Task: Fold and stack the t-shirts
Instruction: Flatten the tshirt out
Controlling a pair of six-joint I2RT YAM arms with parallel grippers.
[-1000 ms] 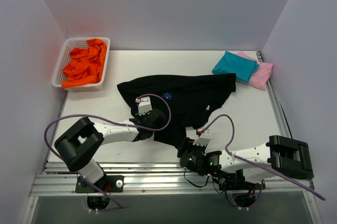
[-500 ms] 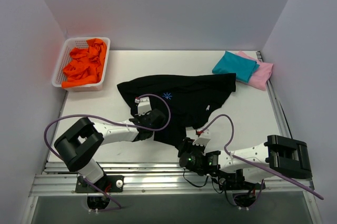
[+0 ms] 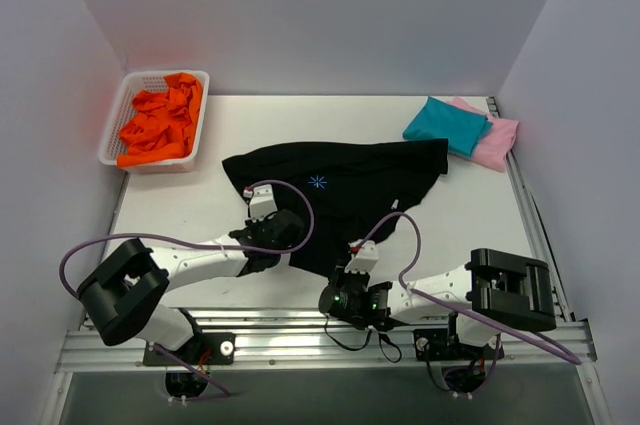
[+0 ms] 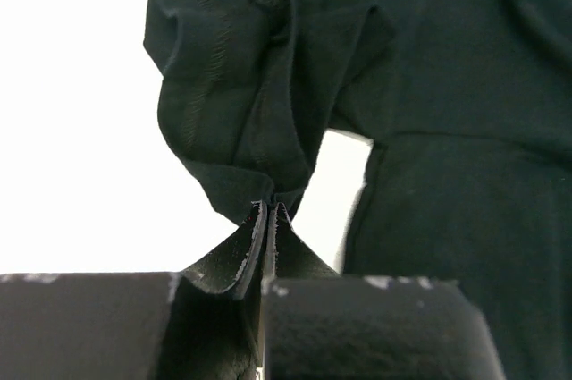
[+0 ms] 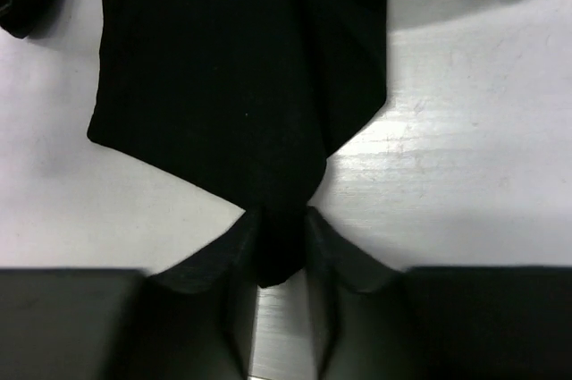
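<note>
The large black t-shirt (image 3: 350,190) with a pale-blue starburst mark (image 3: 318,182) lies spread and rumpled in the table's middle. My left gripper (image 3: 282,235) is shut on a bunched edge of it (image 4: 241,130) at its near-left side. My right gripper (image 3: 335,290) is shut on the shirt's near corner (image 5: 281,237) at the table's front edge. The folded teal t-shirt (image 3: 447,125) lies on the pink t-shirt (image 3: 495,143) at the back right.
A white basket (image 3: 120,125) with crumpled orange cloth (image 3: 160,123) stands at the back left. A metal rail (image 3: 300,320) runs along the table's near edge. White walls close in the left, back and right sides.
My right gripper has slid left along the front edge, pulling the black shirt's near corner with it. My left arm has shifted slightly left and lower, still holding the cloth.
</note>
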